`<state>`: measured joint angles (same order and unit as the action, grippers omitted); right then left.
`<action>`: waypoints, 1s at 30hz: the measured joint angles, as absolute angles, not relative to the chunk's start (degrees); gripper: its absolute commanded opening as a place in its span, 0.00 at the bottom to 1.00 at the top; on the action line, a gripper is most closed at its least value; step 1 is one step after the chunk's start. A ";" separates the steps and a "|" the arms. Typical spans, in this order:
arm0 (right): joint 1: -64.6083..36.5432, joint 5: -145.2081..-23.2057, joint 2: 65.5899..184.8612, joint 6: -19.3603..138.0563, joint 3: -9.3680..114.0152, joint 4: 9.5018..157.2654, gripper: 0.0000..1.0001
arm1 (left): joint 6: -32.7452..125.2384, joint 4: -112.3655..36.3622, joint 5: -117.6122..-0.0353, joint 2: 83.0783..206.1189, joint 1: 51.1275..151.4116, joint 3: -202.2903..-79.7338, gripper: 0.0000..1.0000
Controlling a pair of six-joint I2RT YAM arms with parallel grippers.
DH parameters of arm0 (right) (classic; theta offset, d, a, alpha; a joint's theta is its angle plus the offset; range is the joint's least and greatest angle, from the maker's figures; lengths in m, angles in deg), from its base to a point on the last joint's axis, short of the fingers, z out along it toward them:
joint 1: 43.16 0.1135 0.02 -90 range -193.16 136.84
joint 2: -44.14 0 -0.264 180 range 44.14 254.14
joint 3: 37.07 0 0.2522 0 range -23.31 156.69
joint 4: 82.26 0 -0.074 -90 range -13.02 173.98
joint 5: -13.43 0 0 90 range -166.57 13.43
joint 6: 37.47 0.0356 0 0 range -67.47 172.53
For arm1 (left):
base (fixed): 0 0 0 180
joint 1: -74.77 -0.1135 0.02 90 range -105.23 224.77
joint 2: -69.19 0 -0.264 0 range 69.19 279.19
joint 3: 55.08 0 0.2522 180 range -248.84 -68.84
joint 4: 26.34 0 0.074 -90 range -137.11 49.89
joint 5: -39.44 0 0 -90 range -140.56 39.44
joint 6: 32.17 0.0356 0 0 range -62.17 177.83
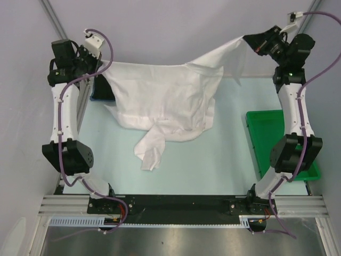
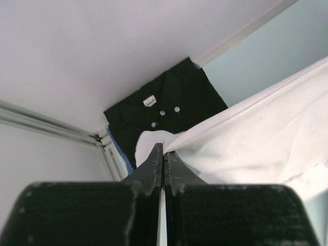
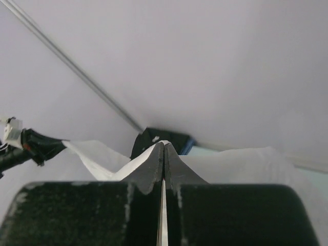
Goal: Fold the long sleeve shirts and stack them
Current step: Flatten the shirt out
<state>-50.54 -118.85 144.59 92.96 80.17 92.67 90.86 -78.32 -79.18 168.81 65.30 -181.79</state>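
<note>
White shirt (image 1: 165, 98), long axis left-to-right; sleeve (image 1: 151, 150) pointing nearward

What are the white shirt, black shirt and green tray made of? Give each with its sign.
White shirt: thin matte cloth; it creases and sags where it hangs.
Black shirt: soft matte fabric, folded flat, pale buttons.
Green tray: probably plastic; rigid raised rim, smooth even colour.

Left pincer (image 2: 163, 152) and right pincer (image 3: 164, 147) are both pinched closed, raised and wide apart.
</note>
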 measured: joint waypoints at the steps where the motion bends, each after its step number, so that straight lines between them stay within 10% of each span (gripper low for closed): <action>1: -50.93 -117.54 143.43 92.52 80.76 92.95 0.00 | 90.97 -77.75 -79.01 167.89 65.73 -181.81 0.00; 30: -51.76 -90.28 112.41 61.48 90.42 100.14 0.00 | 85.01 -51.61 -72.98 129.73 76.05 -169.26 0.00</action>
<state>-51.76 -90.28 112.41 61.48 90.42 100.14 85.01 -51.61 -72.98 129.73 76.05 -169.26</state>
